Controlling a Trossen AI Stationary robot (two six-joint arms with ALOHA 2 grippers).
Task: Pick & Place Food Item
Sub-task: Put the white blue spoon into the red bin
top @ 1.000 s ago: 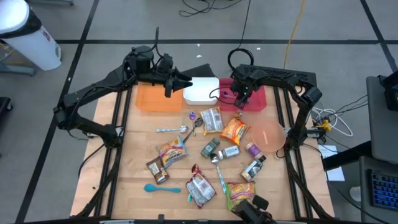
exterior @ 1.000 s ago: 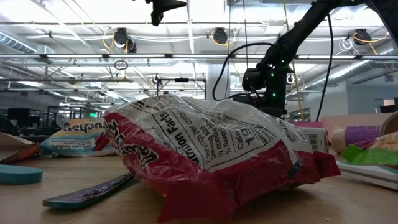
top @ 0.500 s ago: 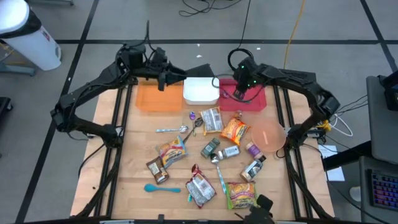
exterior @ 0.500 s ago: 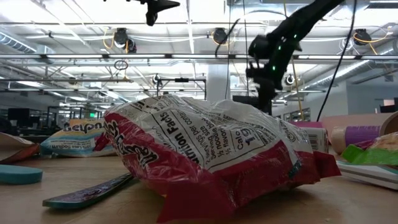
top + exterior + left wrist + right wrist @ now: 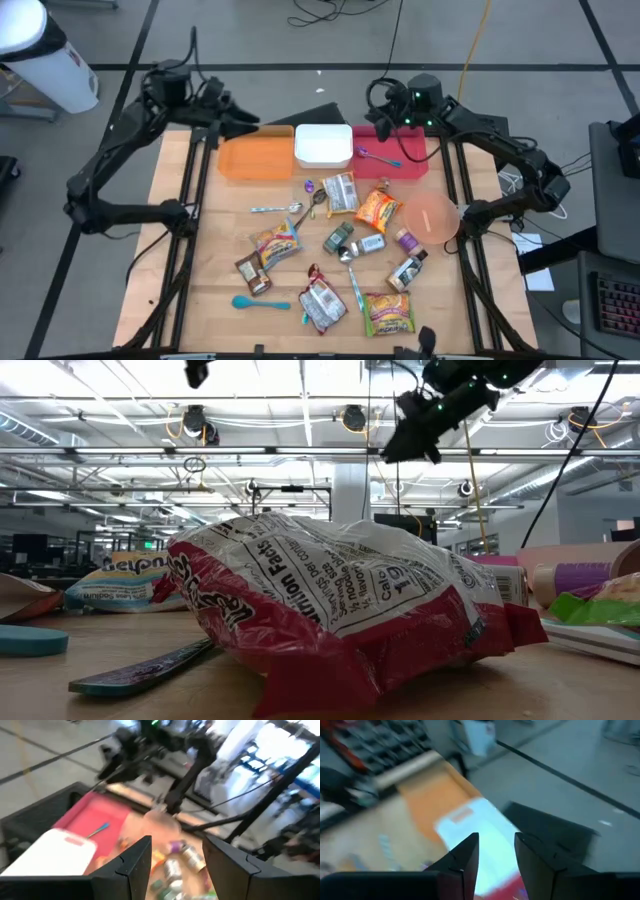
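Observation:
Several food packets lie flat on the wooden table, among them an orange chip bag, a clear packet and a red-and-white packet that fills the low view. My left gripper hovers open, high over the table's far left corner beside the orange tray. My right gripper is open too, high above the far edge of the red tray. Neither has anything between its fingers.
A white tray stands between the orange and red trays along the far edge. A purple-and-blue spoon lies in the red tray. Bottles, spoons, a pink plate and more packets crowd the table's middle and near part.
My right gripper has risen from just above the red tray to well over its far edge, tipping from pointing down to nearly level. My left gripper has drawn back toward the table's far left corner and gone slightly up. The spoon stays in the red tray.

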